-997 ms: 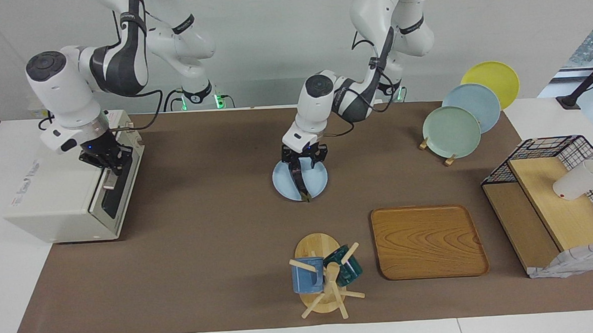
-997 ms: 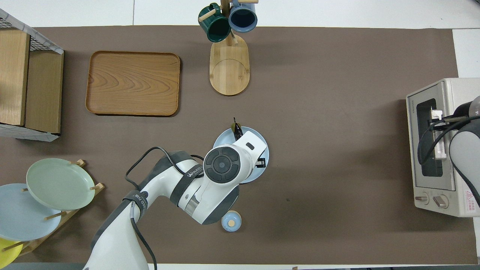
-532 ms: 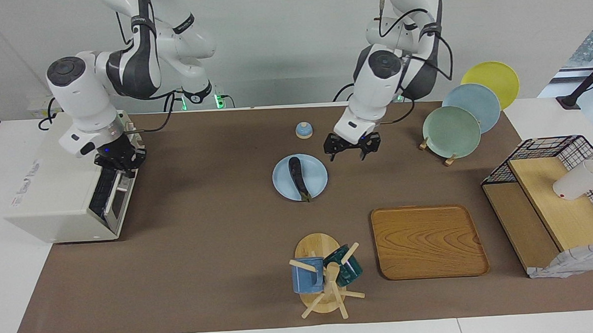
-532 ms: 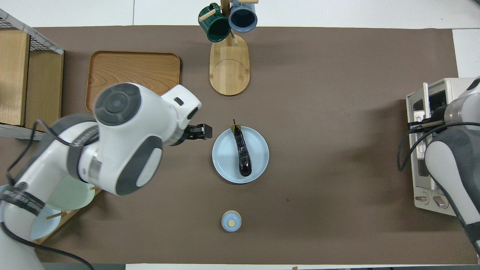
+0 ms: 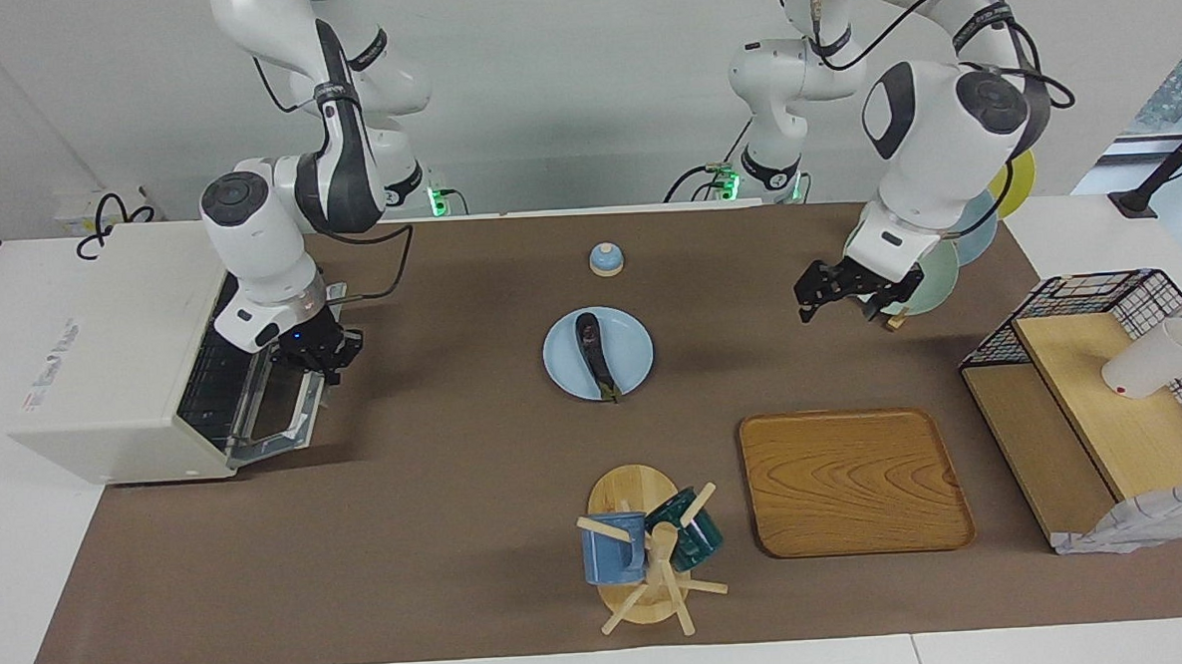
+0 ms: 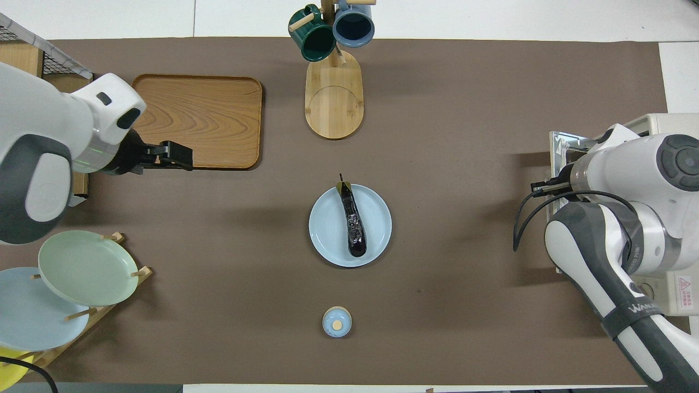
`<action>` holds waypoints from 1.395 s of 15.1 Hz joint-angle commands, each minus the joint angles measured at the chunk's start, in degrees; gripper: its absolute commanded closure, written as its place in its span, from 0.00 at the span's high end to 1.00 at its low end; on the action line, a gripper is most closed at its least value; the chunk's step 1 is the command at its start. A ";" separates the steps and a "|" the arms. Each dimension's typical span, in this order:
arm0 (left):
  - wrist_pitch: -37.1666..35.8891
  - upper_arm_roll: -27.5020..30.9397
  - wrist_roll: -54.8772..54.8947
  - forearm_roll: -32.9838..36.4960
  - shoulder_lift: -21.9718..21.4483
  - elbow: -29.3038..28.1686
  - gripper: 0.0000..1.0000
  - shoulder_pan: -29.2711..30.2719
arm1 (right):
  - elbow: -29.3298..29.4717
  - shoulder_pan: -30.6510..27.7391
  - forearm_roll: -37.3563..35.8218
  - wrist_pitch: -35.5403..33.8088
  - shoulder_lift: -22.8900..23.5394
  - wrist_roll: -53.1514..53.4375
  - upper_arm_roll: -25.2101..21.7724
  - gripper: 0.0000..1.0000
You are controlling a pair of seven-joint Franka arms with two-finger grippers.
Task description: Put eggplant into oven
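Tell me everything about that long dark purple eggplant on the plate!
The long, slim, glossy dark purple-black eggplant lies flat on the round light blue plate in the middle of the brown table mat. Its brownish-green stem tip sticks out over the plate's rim, pointing away from the robots, and its rounded end points toward them. Its skin looks smooth and shiny. Only the plate touches it; no gripper is on it or over it.

Eggplant (image 5: 594, 353) on blue plate (image 5: 632, 355), mid-table. Oven (image 5: 114, 383) door down; right gripper (image 5: 313, 356) shut at door. Left gripper (image 5: 853, 286) raised, empty.
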 commanded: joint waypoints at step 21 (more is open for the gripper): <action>-17.39 -1.06 2.23 6.39 -4.55 7.86 1.00 3.12 | 12.98 33.73 -1.25 -5.56 7.18 46.17 -0.43 0.59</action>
